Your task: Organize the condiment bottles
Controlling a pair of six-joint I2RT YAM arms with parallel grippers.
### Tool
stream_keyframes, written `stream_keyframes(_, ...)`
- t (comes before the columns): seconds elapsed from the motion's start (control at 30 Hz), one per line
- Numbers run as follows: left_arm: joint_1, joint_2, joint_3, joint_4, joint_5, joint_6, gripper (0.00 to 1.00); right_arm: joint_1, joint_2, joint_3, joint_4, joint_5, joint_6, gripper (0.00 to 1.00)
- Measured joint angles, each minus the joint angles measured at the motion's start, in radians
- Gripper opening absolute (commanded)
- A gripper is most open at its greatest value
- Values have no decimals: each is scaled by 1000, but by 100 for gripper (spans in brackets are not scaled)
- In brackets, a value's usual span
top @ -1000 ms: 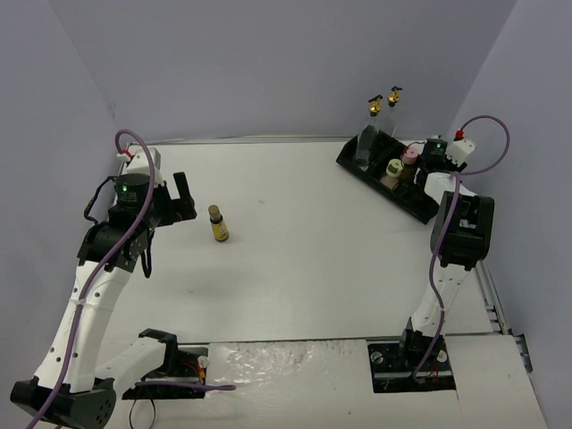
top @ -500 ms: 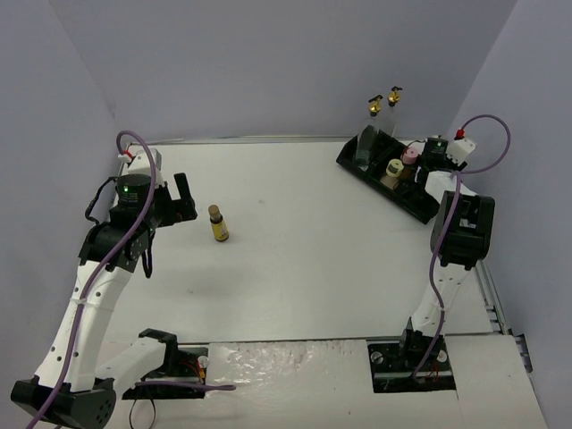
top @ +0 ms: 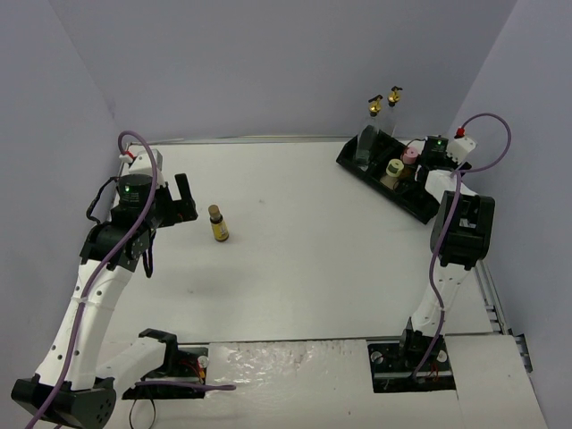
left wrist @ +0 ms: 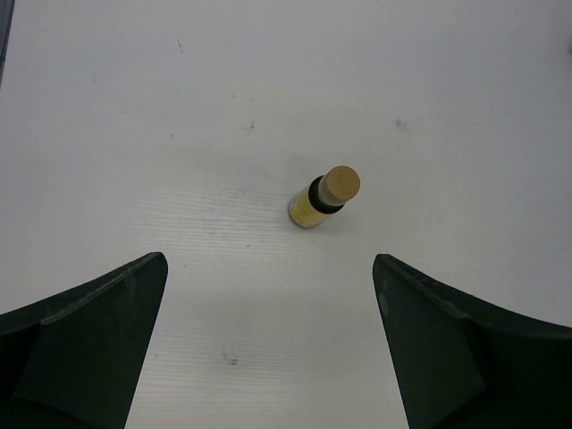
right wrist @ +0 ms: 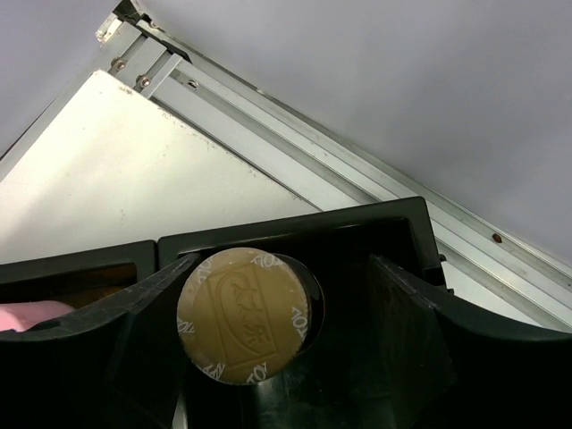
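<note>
An amber brown-capped bottle stands upright on the white table at the left, also in the left wrist view. My left gripper is open and empty, well above it. My right gripper hangs open over the black tray, astride a second brown-capped bottle standing in an end compartment. Its left finger is close against the cap and its right finger is well apart. In the tray stand a cream-capped bottle, a pink-capped bottle and two spouted glass bottles.
The tray lies diagonally at the back right, close to the purple right wall. A metal rail runs along the table edge just behind the tray. The arm bases and their cables sit at the near edge.
</note>
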Motion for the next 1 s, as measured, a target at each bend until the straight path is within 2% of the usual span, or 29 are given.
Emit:
stream_keyframes(0.33, 0, 0, 0, 2, 4, 0, 97, 0, -16, -27, 0, 12, 17, 78)
stream_keyframes(1.0, 0, 20, -15, 15, 18, 0, 97, 9, -243, -198, -10, -11, 74, 84)
